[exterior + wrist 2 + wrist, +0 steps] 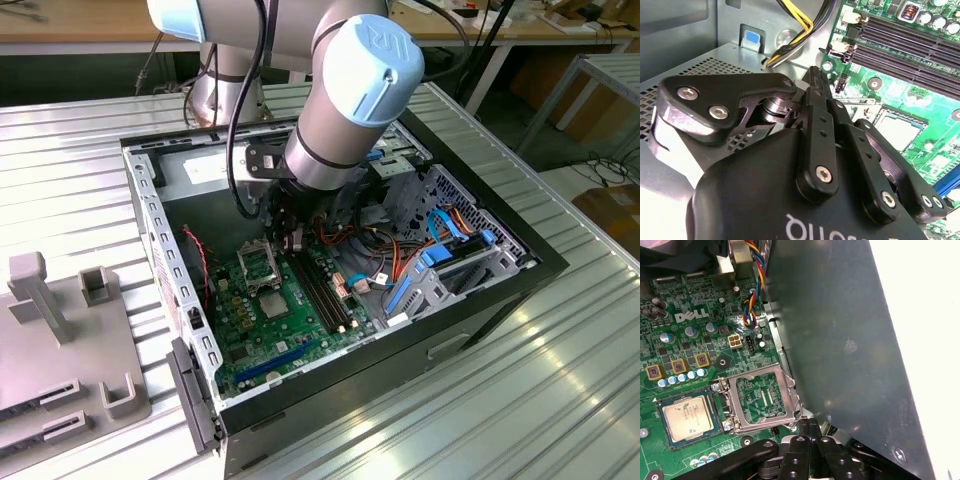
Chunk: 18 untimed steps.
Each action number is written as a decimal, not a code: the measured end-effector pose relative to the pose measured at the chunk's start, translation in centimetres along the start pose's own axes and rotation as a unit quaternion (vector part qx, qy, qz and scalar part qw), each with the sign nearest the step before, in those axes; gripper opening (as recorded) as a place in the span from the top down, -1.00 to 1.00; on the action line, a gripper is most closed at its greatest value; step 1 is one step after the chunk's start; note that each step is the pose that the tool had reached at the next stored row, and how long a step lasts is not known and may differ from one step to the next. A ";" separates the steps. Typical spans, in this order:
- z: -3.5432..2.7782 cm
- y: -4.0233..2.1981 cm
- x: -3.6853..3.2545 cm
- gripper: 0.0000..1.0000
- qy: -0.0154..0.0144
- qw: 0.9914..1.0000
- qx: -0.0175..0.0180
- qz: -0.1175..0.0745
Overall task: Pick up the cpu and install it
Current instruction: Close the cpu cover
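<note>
The cpu (688,415), a small square chip with a dull silvery top, lies flat in its socket on the green motherboard (695,347). It also shows in the exterior view as the cpu (272,303) and, partly behind the fingers, as the cpu (897,127). The hinged metal socket frame (762,397) stands flipped open beside it. My gripper (810,423) is shut with nothing between its fingers. It hangs inside the case just past the open frame, close to the case wall. It appears again as the gripper (814,74) and as the gripper (290,238).
Long black memory slots (322,290) run beside the socket. Cable bundles (400,255) and a drive cage (450,270) fill the exterior view's right part of the case. The grey case wall (850,340) is close to the fingers. A grey fixture (60,340) sits on the table outside.
</note>
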<state>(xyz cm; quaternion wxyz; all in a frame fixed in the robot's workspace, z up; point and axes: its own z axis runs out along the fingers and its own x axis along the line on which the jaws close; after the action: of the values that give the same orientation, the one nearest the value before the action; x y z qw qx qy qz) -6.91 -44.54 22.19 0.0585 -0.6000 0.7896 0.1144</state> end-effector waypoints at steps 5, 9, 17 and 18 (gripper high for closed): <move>-0.41 0.05 -0.10 0.79 -0.002 1.000 -0.001 0.000; -0.67 0.10 -0.13 0.79 -0.003 1.000 -0.001 0.000; -1.02 0.32 -0.07 0.79 -0.008 1.000 -0.003 -0.001; -1.02 0.33 -0.06 0.79 -0.009 1.000 -0.003 -0.002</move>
<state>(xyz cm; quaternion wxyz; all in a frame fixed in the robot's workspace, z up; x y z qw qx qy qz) -7.16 -44.66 23.23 0.0640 -0.6004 0.7878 0.1217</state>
